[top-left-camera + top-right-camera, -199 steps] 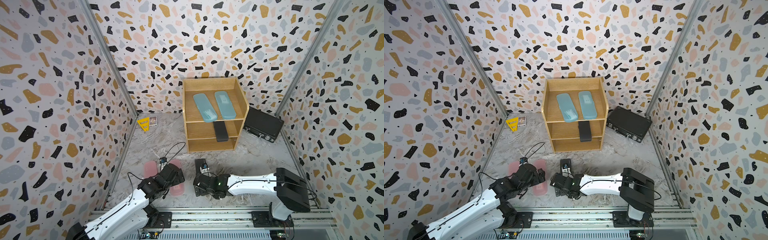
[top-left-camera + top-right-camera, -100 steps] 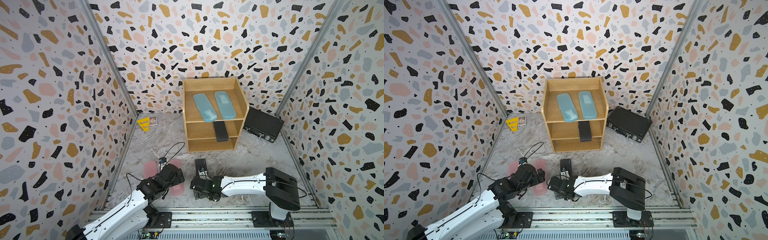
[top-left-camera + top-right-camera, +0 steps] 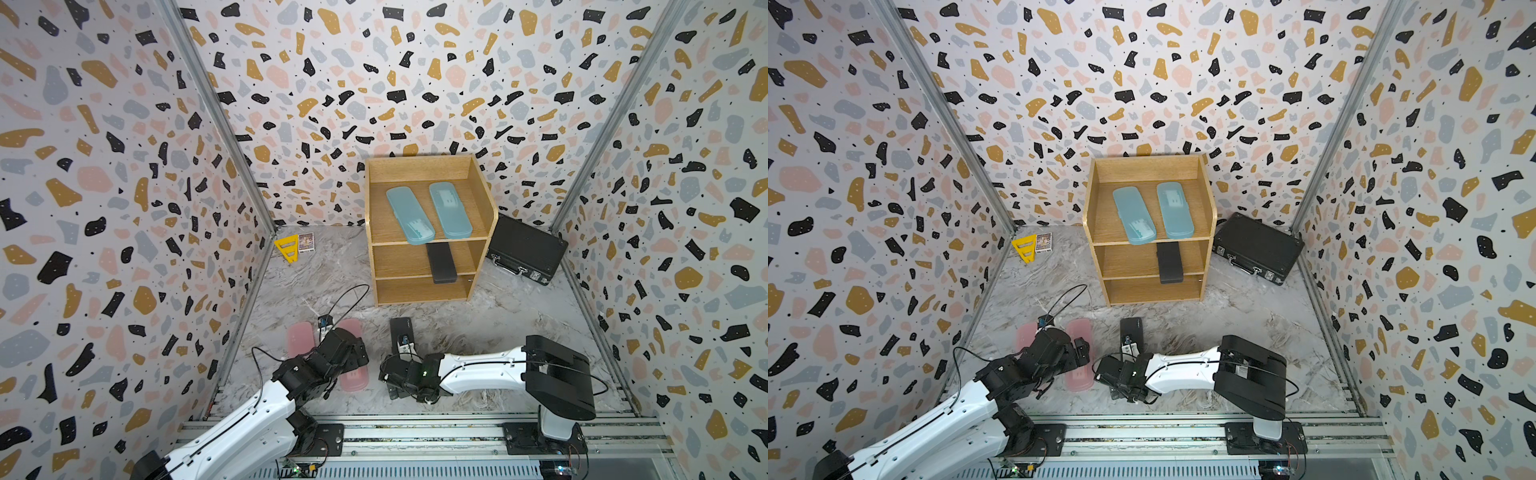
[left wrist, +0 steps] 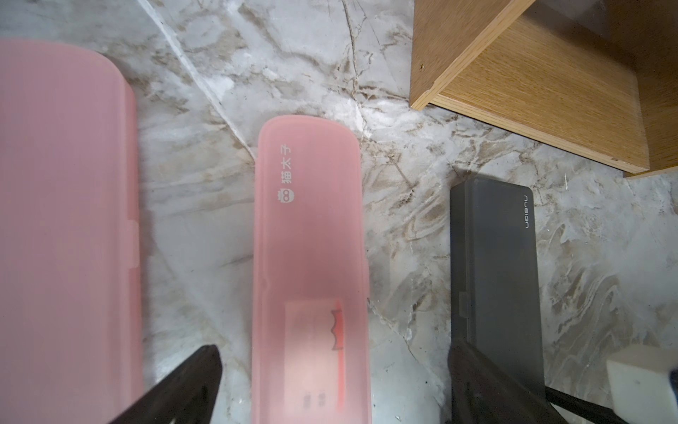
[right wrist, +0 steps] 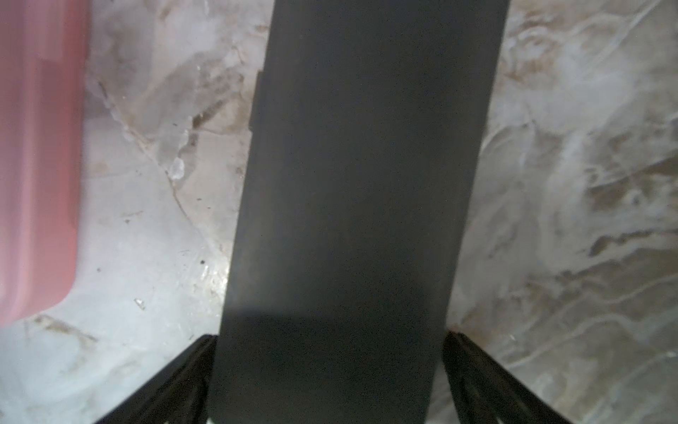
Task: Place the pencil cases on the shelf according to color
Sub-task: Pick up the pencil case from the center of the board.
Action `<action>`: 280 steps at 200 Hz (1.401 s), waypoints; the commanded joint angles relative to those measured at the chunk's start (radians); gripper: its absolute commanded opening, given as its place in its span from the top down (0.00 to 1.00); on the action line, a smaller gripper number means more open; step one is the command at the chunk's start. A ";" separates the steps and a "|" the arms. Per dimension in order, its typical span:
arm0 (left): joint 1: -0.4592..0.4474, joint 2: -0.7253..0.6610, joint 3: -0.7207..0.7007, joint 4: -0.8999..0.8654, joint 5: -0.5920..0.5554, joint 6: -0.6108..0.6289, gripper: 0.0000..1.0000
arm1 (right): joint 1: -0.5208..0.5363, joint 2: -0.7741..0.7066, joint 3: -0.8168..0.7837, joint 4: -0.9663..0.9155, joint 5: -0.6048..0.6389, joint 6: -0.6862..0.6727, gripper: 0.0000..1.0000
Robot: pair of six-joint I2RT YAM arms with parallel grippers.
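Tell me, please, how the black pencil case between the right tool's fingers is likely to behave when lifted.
The black pencil case looks like a rigid, straight-edged box, so it should probably stay stiff. Its matte surface may give the right tool fair grip. Flat, it likely won't roll, though held off-centre it might tilt.

Pink case (image 4: pixel 310 257) reads 猫太子; black case (image 4: pixel 499 264) reads nusign.

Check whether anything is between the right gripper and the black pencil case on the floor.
Nothing visible does. The right gripper has its jaws open on either side of the black pencil case, which lies flat on the marble floor. The pink case beside it lies apart.
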 commanded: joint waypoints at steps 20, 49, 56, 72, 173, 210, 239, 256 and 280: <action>0.006 0.001 -0.007 0.010 -0.002 0.007 0.00 | -0.001 0.008 -0.051 0.001 0.018 0.026 0.00; 0.006 0.002 -0.007 0.015 -0.003 0.009 0.00 | -0.002 0.007 -0.053 -0.034 0.042 0.017 0.06; 0.006 0.003 -0.007 0.015 -0.002 0.010 0.00 | -0.001 0.006 -0.057 -0.037 0.049 0.016 0.08; 0.006 0.002 -0.008 0.014 -0.004 0.010 0.00 | -0.001 0.000 -0.069 -0.029 0.048 0.008 0.12; 0.006 0.001 -0.013 0.018 0.000 0.006 0.00 | -0.001 -0.181 -0.148 -0.039 0.132 -0.051 0.58; 0.006 0.000 -0.011 0.018 0.001 0.006 0.00 | -0.001 -0.279 -0.173 -0.073 0.162 -0.074 0.62; 0.006 0.000 -0.012 0.021 0.001 0.003 0.00 | -0.001 -0.364 -0.197 -0.088 0.175 -0.097 0.64; 0.006 0.004 -0.015 0.034 0.006 -0.002 0.00 | -0.001 -0.404 -0.204 -0.109 0.187 -0.109 0.64; 0.006 0.014 -0.017 0.048 0.015 -0.003 0.00 | -0.001 -0.448 -0.213 -0.128 0.201 -0.128 0.65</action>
